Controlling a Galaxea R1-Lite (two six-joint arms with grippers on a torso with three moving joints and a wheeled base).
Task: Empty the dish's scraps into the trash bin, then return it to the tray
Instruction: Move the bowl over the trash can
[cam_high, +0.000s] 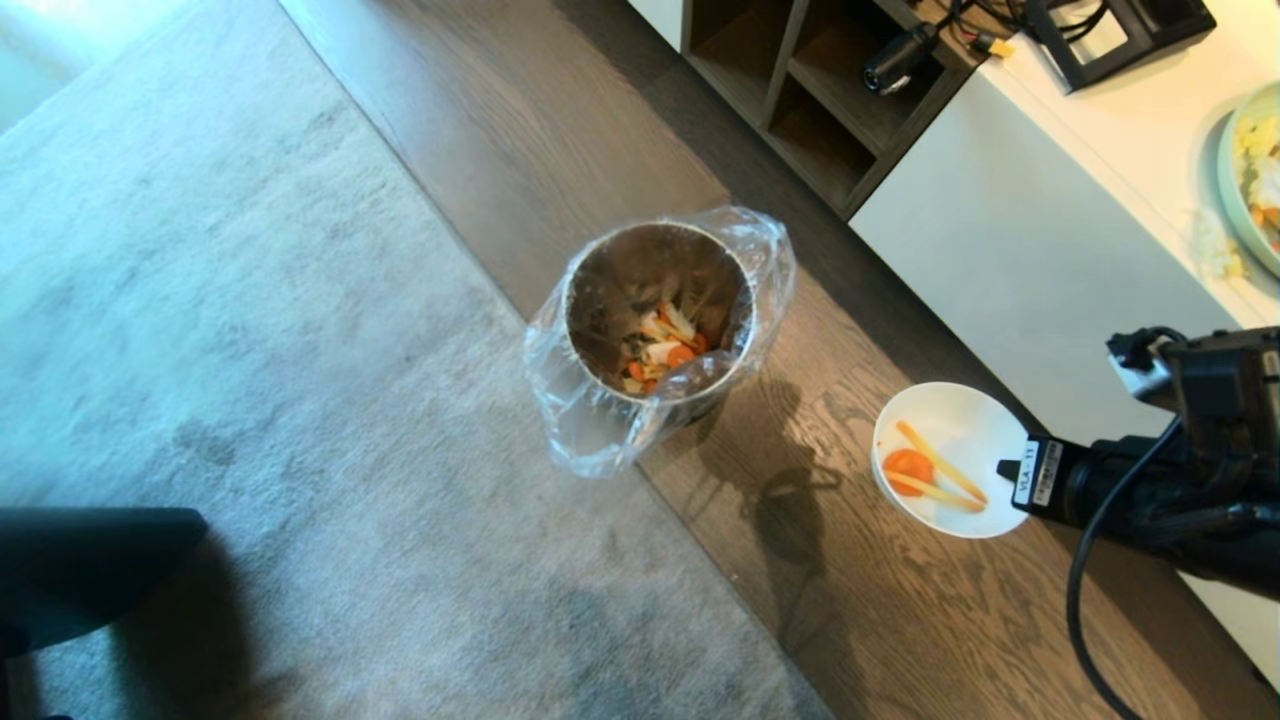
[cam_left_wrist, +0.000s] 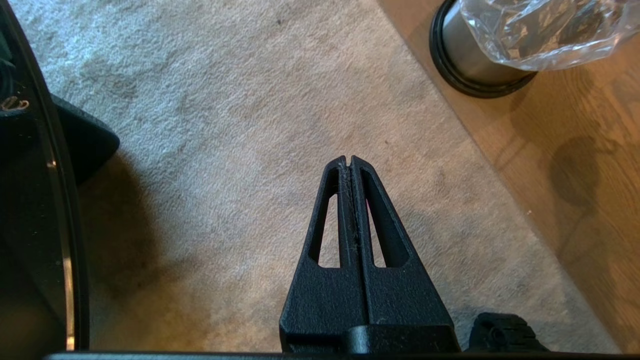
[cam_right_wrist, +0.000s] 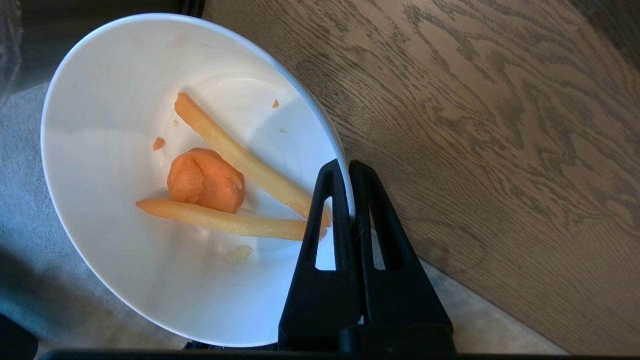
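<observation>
My right gripper (cam_right_wrist: 346, 165) is shut on the rim of the dish (cam_right_wrist: 115, 125), a glossy white deep bowl held above the wood floor to the right of the trash bin (cam_high: 655, 310). The dish (cam_high: 965, 420) holds the scraps (cam_right_wrist: 210, 182): an orange carrot slice and two pale-yellow sticks. The steel trash bin with its clear liner bag stands at the carpet's edge, with food scraps inside. In the left wrist view my left gripper (cam_left_wrist: 348, 160) hangs shut and empty over the carpet, near the bin's black base (cam_left_wrist: 470, 75). The tray is out of view.
A white counter (cam_high: 1100, 130) runs along the right, with a pale-green plate (cam_high: 1250, 170) of food at its edge. Wooden shelving (cam_high: 800, 90) stands at the back. A dark part of the robot (cam_high: 80, 570) shows at lower left over the grey carpet (cam_high: 250, 350).
</observation>
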